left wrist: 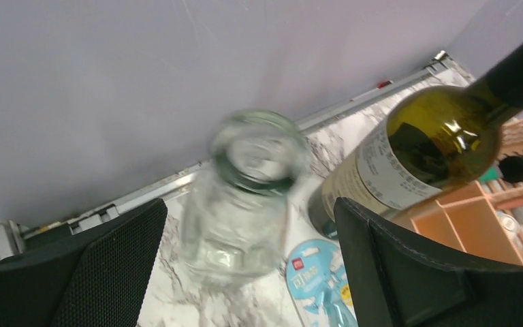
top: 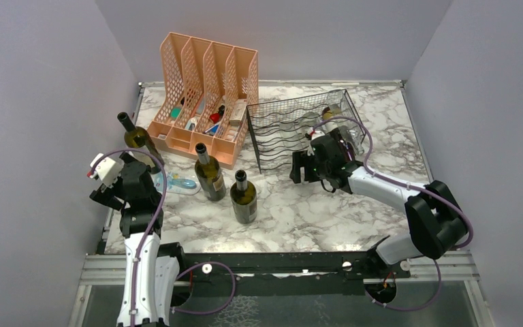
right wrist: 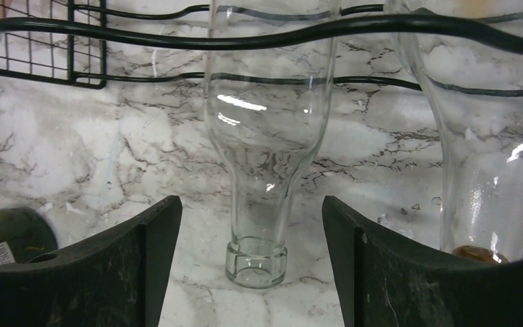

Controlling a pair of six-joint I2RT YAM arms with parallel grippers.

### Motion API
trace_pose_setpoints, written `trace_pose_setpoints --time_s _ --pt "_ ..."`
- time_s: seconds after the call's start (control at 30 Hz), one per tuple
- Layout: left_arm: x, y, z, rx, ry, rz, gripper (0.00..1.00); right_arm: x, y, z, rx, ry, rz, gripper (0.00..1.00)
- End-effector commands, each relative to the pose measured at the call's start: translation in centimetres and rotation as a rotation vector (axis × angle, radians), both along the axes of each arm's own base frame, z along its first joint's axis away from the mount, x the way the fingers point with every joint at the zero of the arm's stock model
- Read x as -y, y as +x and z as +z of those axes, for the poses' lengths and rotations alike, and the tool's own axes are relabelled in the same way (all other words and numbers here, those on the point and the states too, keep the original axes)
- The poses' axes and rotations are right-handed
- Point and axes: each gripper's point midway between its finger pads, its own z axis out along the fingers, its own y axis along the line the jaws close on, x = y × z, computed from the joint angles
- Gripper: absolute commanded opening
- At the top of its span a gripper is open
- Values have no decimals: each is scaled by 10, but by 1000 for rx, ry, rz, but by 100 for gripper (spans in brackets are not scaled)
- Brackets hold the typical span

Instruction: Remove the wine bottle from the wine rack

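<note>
The black wire wine rack [top: 293, 126] lies at the back middle of the table. Two clear glass wine bottles lie in its wavy cradles [right wrist: 177, 39], necks toward the front. My right gripper [right wrist: 250, 204] is open in front of the rack. The nearer clear bottle [right wrist: 265, 129] has its neck centred between the fingers [right wrist: 136, 266], and its mouth juts out above the marble without touching them. A second clear bottle [right wrist: 490, 163] lies to its right. In the top view the right gripper [top: 302, 167] sits at the rack's front edge. My left gripper [top: 124, 182] is open at the far left, holding nothing.
Three green wine bottles stand on the table [top: 136, 136], [top: 209, 174], [top: 244, 197]. A peach file organiser [top: 204, 95] stands left of the rack. A clear glass jar [left wrist: 245, 197], blurred, and a blue packet [left wrist: 320, 283] lie ahead of the left gripper [left wrist: 248, 204]. Walls enclose three sides.
</note>
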Motion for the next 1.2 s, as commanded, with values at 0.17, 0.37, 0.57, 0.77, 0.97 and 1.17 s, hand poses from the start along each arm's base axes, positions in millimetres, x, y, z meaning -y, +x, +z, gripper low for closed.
trace_pose_setpoints --time_s 0.17,0.37,0.57,0.77,0.97,1.17 --pt "36 -3 37 197 -134 -147 99 -7 23 -9 164 21 -81 65" --pt "56 -7 78 315 -179 -237 99 3 13 -14 121 -2 -152 17" --pt "75 -24 132 464 -220 -329 99 10 -56 2 -103 57 -83 1" --pt "116 -25 200 604 -130 -625 99 23 -138 44 -327 88 60 1" --pt "244 -17 259 656 215 -1424 99 31 -180 95 -482 69 158 1" --pt "305 -7 261 537 336 -1899 98 35 -188 149 -466 60 227 1"
